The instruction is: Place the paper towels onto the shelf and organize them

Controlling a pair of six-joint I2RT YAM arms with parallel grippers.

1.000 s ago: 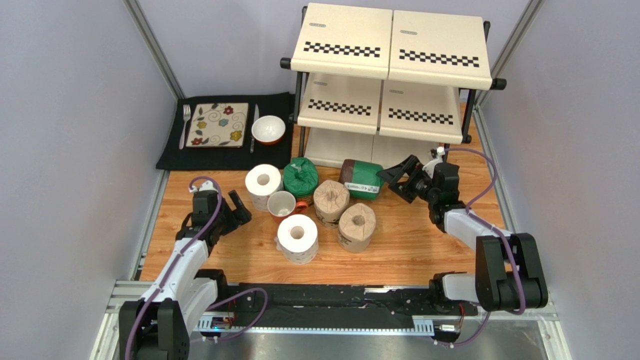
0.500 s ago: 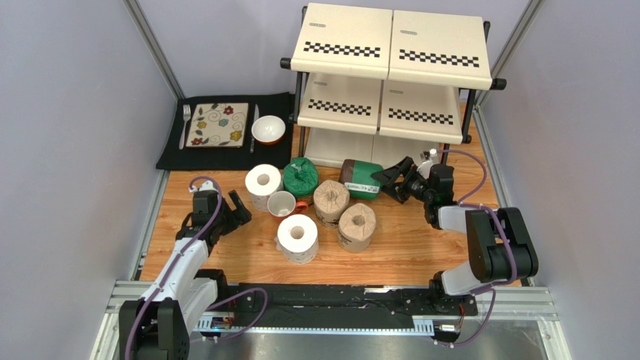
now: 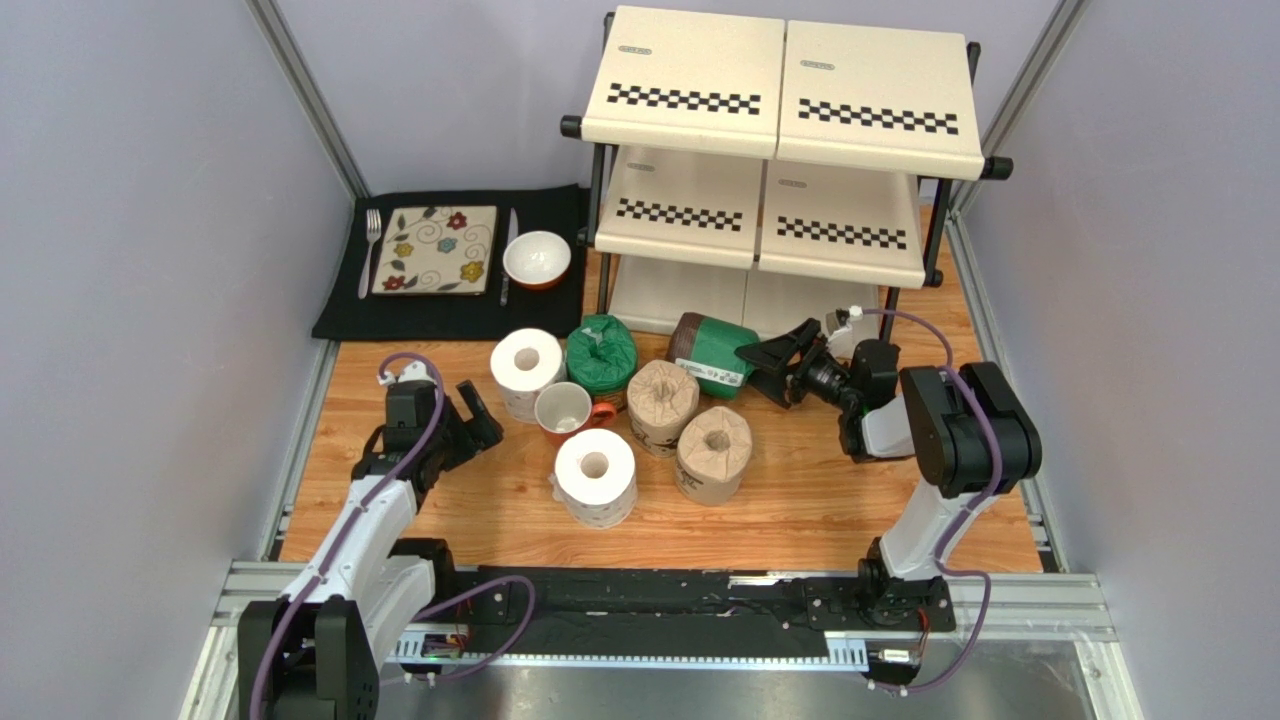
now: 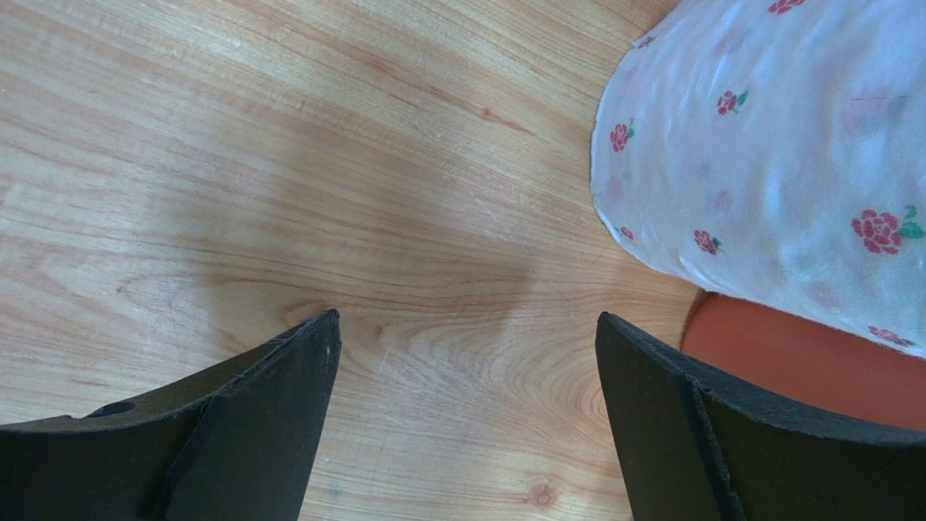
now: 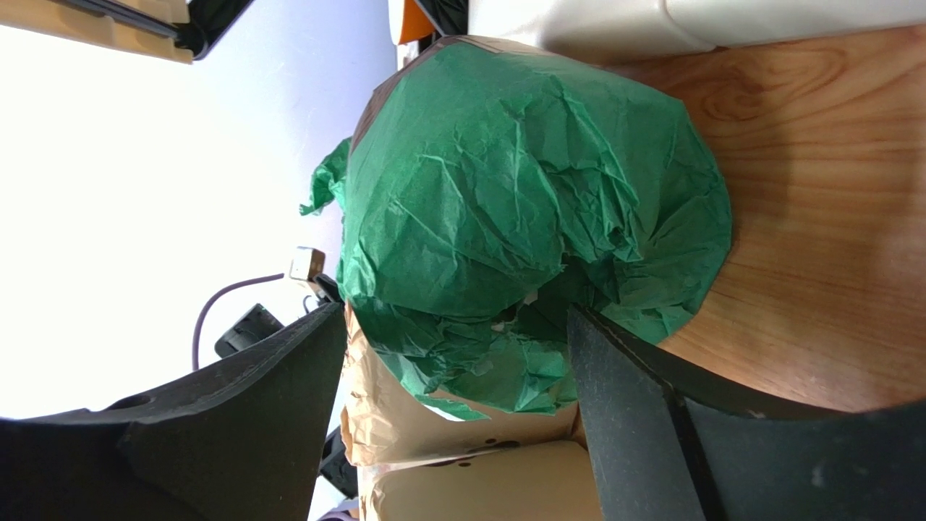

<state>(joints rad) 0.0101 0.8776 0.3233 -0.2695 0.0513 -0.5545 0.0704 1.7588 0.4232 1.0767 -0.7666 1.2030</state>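
A green-wrapped paper towel roll (image 5: 522, 185) lies on its side on the wooden table (image 3: 842, 495), just in front of the shelf's (image 3: 781, 113) lowest tier. The right gripper (image 5: 457, 315) has its jaws apart around the roll's crumpled end. The left gripper (image 4: 467, 326) hangs wide open beside a white roll (image 4: 783, 141).

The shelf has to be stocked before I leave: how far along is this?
Done: nothing, no roll shows on the shelf. In hand: the right gripper, jaws open, straddles the lying green roll. To do: all six paper towels are on the table; the left gripper hangs open, empty.
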